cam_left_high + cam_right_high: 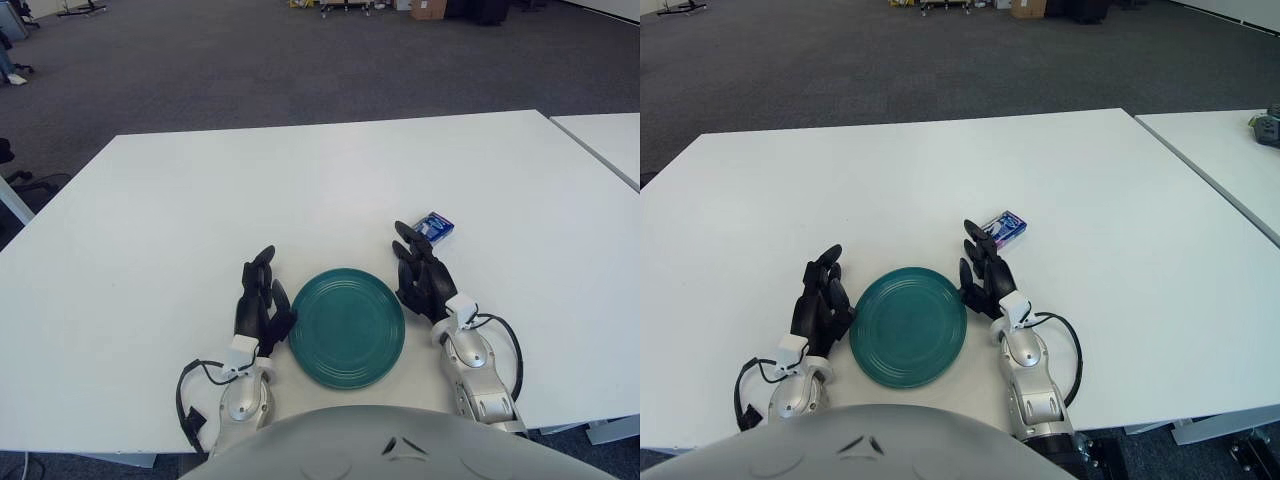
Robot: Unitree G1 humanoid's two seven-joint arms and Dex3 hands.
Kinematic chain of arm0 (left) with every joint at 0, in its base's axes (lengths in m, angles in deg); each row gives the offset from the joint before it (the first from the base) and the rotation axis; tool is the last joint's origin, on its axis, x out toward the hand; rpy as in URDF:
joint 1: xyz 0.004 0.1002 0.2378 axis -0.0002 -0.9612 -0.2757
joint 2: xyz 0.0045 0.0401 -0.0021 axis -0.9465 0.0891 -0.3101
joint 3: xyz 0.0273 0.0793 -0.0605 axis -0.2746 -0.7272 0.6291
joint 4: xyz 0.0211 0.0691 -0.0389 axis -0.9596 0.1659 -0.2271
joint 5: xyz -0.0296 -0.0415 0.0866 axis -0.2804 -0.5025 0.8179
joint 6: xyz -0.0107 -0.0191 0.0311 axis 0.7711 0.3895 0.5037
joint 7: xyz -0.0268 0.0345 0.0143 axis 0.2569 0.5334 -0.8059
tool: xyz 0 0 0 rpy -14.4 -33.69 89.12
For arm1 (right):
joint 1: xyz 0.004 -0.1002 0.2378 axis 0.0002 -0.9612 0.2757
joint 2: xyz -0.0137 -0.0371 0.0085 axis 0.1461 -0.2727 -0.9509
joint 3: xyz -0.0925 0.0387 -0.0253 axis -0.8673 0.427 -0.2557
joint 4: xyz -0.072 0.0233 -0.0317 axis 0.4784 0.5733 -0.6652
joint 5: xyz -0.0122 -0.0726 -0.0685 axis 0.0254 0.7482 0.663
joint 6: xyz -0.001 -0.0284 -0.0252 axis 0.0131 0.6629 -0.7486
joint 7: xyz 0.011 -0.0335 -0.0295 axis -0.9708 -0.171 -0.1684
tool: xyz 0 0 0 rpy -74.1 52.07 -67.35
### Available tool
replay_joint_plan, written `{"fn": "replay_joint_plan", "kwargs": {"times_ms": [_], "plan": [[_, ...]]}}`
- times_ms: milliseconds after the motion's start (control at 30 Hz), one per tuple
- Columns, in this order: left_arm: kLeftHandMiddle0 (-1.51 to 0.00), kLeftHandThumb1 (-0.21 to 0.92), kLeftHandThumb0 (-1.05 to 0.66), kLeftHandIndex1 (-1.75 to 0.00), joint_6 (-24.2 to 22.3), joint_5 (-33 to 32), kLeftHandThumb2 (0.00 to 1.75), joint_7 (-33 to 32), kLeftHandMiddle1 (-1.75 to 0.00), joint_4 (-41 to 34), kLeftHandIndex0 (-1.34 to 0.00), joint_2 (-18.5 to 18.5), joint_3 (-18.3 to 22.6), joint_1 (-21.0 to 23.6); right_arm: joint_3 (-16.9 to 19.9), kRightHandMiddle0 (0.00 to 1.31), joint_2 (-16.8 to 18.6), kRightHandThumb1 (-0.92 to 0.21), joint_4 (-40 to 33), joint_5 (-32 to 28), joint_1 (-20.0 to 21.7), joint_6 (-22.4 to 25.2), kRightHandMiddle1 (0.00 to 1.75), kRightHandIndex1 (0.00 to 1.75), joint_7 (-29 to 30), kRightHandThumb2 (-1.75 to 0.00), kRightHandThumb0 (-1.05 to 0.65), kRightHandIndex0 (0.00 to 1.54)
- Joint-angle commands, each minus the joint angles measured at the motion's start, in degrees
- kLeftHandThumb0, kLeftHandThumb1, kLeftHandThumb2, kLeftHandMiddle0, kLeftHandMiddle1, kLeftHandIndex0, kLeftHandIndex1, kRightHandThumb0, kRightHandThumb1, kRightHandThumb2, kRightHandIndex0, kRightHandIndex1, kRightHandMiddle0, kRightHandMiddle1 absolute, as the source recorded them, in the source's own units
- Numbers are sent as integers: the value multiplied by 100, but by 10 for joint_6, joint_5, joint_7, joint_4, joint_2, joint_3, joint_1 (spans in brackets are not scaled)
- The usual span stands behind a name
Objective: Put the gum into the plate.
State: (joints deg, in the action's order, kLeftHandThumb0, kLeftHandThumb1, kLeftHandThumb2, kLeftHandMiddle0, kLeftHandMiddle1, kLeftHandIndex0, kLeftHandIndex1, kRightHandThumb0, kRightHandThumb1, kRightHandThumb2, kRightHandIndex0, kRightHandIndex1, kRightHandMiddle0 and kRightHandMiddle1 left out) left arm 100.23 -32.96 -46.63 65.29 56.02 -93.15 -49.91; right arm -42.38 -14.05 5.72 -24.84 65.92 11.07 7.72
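Note:
A small blue gum pack (pixel 436 227) lies on the white table (pixel 300 190), just beyond my right hand. My right hand (pixel 420 275) shows at the plate's right edge, fingers spread and holding nothing, its fingertips short of the gum. A round teal plate (pixel 347 326) sits near the table's front edge between both hands, with nothing on it. My left hand (pixel 262 298) is beside the plate's left rim, fingers extended and holding nothing.
A second white table (pixel 610 140) stands to the right across a narrow gap. Dark carpet and office clutter lie beyond the table's far edge. A dark object (pixel 1266 128) sits on the neighbouring table.

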Motion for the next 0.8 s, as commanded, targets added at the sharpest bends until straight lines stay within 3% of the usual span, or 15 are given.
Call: {"fn": "replay_joint_plan", "kwargs": {"times_ms": [0, 200, 367, 433, 500, 600, 767], "plan": [[-29, 92, -92, -72, -21, -1, 103, -6, -1, 24, 0, 3, 1, -16, -6, 0, -1, -92, 2, 0, -24, 60, 36, 1, -2, -83, -68, 19], [-31, 92, -92, -74, -13, -2, 103, -9, -2, 35, 0, 3, 4, -10, -15, 0, 0, -92, -81, 5, 7, 133, 46, 2, -3, -80, -67, 23], [-33, 92, -92, -77, -5, -8, 103, -7, -2, 49, 0, 3, 9, -3, -16, 0, -43, -92, -123, 41, 69, 131, 63, 4, -25, -70, -68, 31], [-33, 92, -91, -79, -2, -9, 103, -6, -2, 54, 0, 4, 10, 0, -16, 0, -62, -92, -120, 62, 92, 113, 69, 5, -28, -68, -68, 35], [-34, 92, -91, -79, 4, -11, 103, -6, -2, 65, 0, 5, 10, 6, -15, 0, -104, -92, -87, 111, 139, 52, 75, 6, -17, -67, -69, 38], [-33, 92, -90, -81, 17, -16, 103, -2, -2, 77, 0, 5, 11, 13, -32, 1, -146, -92, -67, 197, 174, -20, 84, 7, 16, -65, -71, 44], [-33, 92, -89, -81, 31, -22, 102, -2, -1, 87, 0, 7, 11, 18, -53, 5, -189, -92, -55, 255, 212, -71, 90, 8, 8, -64, -73, 48]]}}
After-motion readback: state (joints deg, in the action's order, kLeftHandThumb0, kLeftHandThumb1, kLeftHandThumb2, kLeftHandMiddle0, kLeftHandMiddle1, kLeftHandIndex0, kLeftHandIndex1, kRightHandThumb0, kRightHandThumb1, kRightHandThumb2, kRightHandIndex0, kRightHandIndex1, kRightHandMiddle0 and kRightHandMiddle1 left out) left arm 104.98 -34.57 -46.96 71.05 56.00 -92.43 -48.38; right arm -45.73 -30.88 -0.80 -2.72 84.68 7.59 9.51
